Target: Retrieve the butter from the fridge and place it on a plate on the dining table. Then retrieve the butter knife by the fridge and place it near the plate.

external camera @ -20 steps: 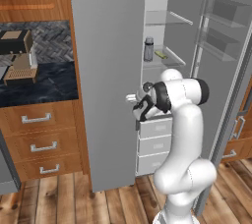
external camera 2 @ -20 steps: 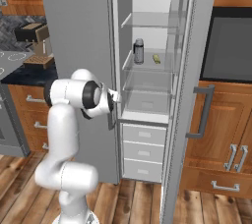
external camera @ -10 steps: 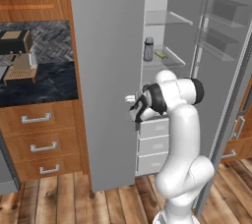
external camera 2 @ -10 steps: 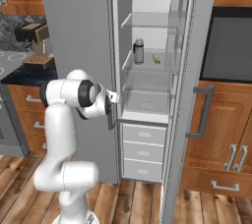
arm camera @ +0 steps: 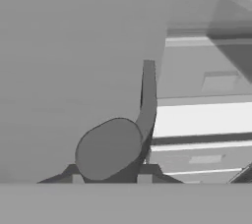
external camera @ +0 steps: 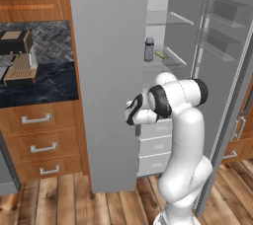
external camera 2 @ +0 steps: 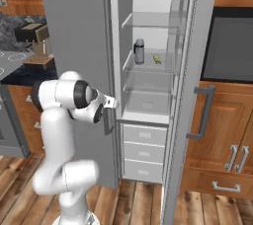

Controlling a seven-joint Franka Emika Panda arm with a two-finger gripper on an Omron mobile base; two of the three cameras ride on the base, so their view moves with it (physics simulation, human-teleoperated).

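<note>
The butter (external camera 2: 157, 59) sits pale and small on a clear shelf inside the fridge (external camera 2: 79, 46), just beside the grey can (external camera 2: 139, 51) — up and well beyond the jaws, deep in the white interior. Now the gripper (external camera 2: 109, 119): a second ago the jaws were spread wide, and they have come together around the grey bar handle (arm camera: 147, 98) of the left door. In the hand view that handle's rounded end sits right between the finger tips (arm camera: 78, 179), so it looks pinched. The arm itself has barely shifted, its elbow just a touch lower and farther from the door.

The left door (external camera: 106, 71) stands edge-on beside the jaws, its face taking up all the room on one side. On the other side are the white drawers (external camera 2: 146, 142), just past the handle. The right door (external camera 2: 190, 86) hangs wide open, well apart from the gripper, leaving the shelf opening free above. Further off, past the left door, the coffee machine (external camera: 17, 54) rests on its black counter (external camera: 44, 83).
</note>
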